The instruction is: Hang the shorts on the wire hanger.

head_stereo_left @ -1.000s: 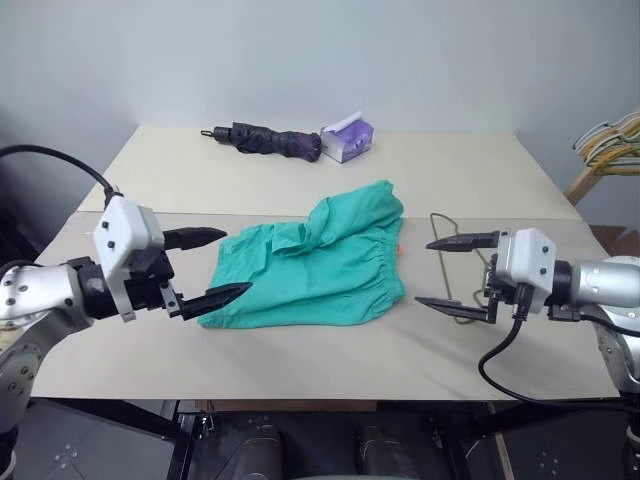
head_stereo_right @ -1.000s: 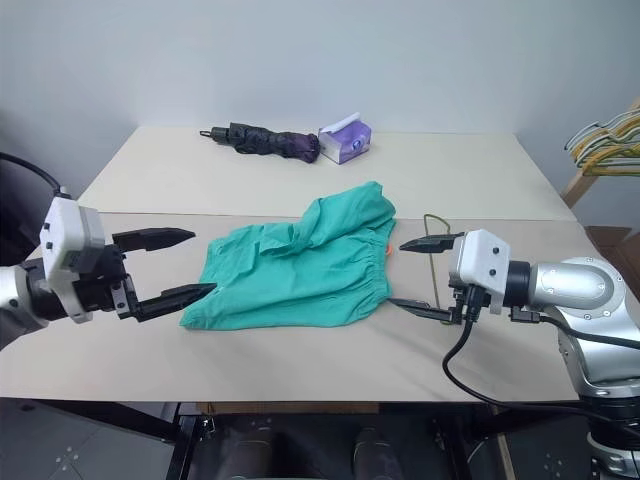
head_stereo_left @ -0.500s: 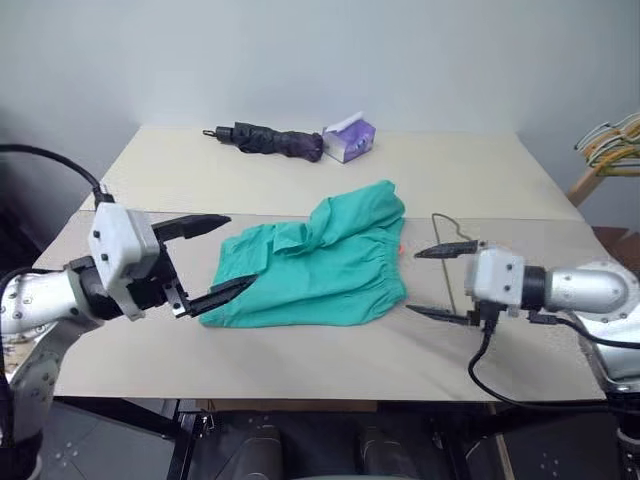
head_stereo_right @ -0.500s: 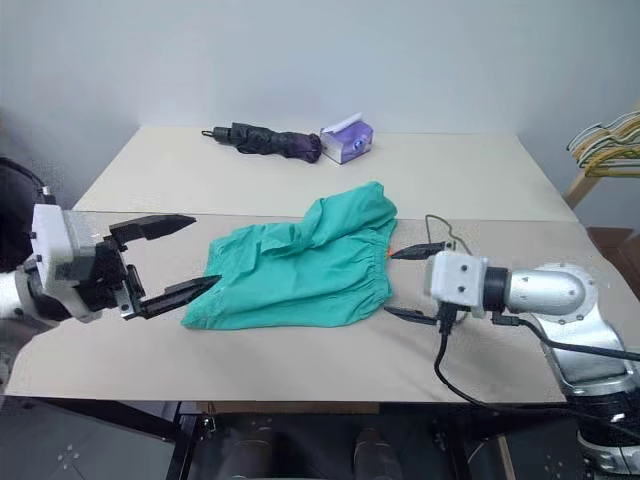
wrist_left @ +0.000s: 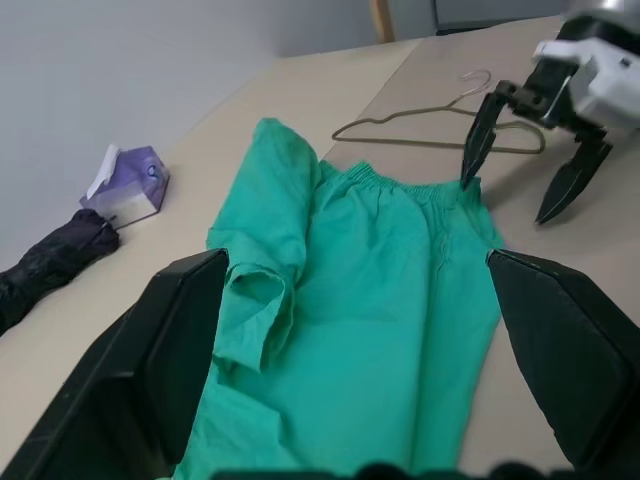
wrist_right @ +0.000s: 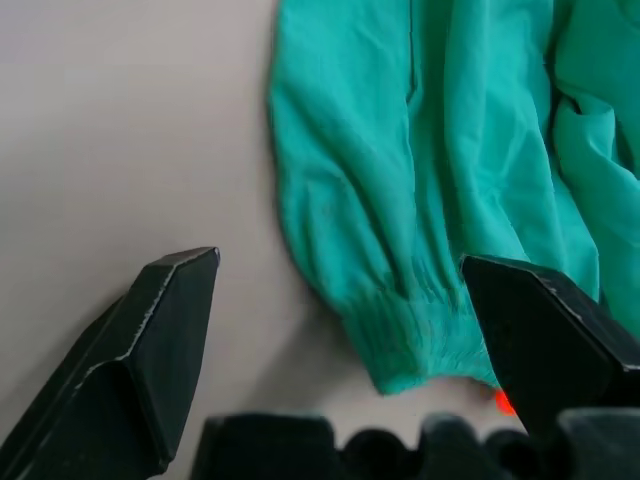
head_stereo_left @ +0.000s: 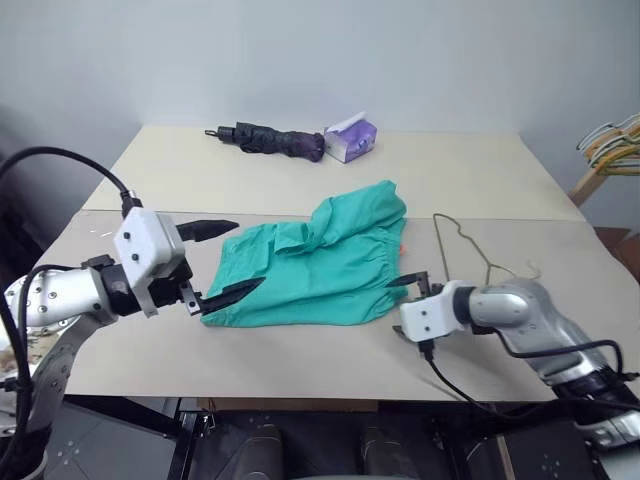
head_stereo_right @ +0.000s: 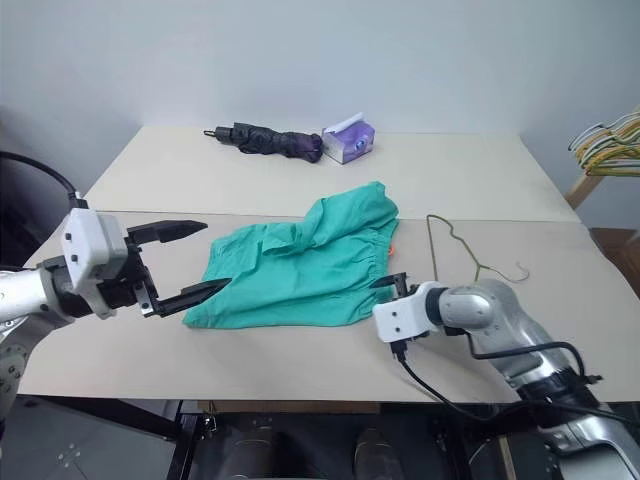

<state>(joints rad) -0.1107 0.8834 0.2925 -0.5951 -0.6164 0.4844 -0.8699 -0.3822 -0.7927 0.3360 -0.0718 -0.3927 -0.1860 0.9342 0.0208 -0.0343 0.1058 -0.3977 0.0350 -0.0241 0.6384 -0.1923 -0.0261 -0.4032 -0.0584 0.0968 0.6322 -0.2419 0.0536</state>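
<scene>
The teal-green shorts (head_stereo_left: 320, 265) lie crumpled flat in the middle of the table, with the gathered waistband on the right. An orange tag (wrist_right: 505, 402) peeks out at the waistband's edge. The wire hanger (head_stereo_left: 465, 250) lies flat on the table just right of the shorts, its hook toward the right. My right gripper (head_stereo_left: 405, 305) is low over the table at the front corner of the waistband. It is open, with that corner (wrist_right: 400, 340) between its spread fingers. My left gripper (head_stereo_left: 228, 260) hovers open at the shorts' left end and holds nothing.
A folded dark umbrella (head_stereo_left: 265, 140) and a purple tissue box (head_stereo_left: 348, 140) sit at the back of the table. A bunch of pale hangers (head_stereo_left: 612, 140) hangs beyond the table's right edge. A seam (head_stereo_left: 520, 220) crosses the table behind the shorts.
My right gripper has dropped toward the table, rolled, and swung left from over the hanger to the waistband corner. The hanger now lies partly uncovered. The left gripper has stayed put.
</scene>
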